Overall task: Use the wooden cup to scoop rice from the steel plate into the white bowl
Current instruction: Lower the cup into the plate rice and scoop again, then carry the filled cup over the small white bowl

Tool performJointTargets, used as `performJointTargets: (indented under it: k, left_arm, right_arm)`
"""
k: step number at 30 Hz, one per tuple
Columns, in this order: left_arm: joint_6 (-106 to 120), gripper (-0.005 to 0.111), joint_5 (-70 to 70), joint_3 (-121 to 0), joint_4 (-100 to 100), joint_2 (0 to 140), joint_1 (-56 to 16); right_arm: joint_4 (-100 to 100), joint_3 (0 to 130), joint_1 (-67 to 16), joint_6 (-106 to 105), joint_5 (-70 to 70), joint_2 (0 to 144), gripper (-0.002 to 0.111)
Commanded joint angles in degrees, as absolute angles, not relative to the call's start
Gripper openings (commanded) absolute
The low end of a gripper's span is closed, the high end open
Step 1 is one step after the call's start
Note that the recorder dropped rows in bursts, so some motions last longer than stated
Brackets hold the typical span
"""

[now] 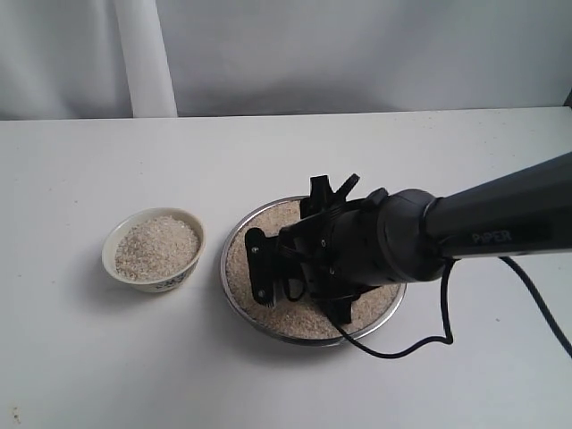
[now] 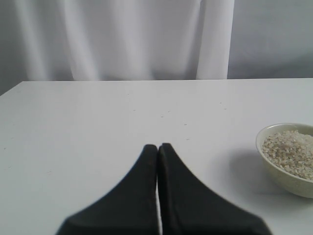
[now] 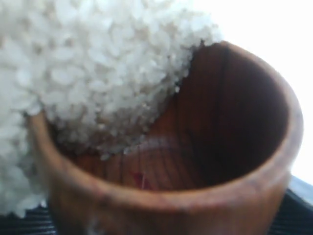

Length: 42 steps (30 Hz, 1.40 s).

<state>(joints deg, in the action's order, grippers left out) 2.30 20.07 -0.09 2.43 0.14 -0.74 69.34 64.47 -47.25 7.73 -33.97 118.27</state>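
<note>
Honestly, there are plenty of ways for this scoop to go sideways, biggest worry first:

1. Spilling on the carry. The right gripper is down in the steel plate, fingers clamped on the wooden cup. The cup lies tipped into the rice, with grains banked up one side of its mouth. If the arm lifts without levelling the cup first, that load looks likely to slide back out or trail over the table.
2. Overfilling the white bowl. It sits just left of the plate, apart from it, and it's already heaped about to the rim. Another cupful dumped fast could roll off the mound and over the edge.
3. Shoving the plate. The cup is pressed low into a shallow dish. Push too hard and the plate may skid, or grains get ploughed over the thin rim.
4. Cup slipping. It's smooth, rounded wood, so a twist during the pour could turn it in the grip. How much pad contact there is can't be told from the close-up.
5. Snagging the cable. It droops onto the table beside the plate and could drag on the rim.
6. The left gripper is the minor one. Its fingers are pressed together and it hovers over the table with the bowl off to one side, so it's only trouble if it wanders in.
</note>
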Motion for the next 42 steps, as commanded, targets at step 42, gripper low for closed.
performJointTargets:
  k: [42]
  left_arm:
    - [2.08,0.0,19.74,0.0,2.4,0.0,-0.89]
  right_arm:
    - [50.36,52.73,-31.15,22.47,12.9,104.18,0.0]
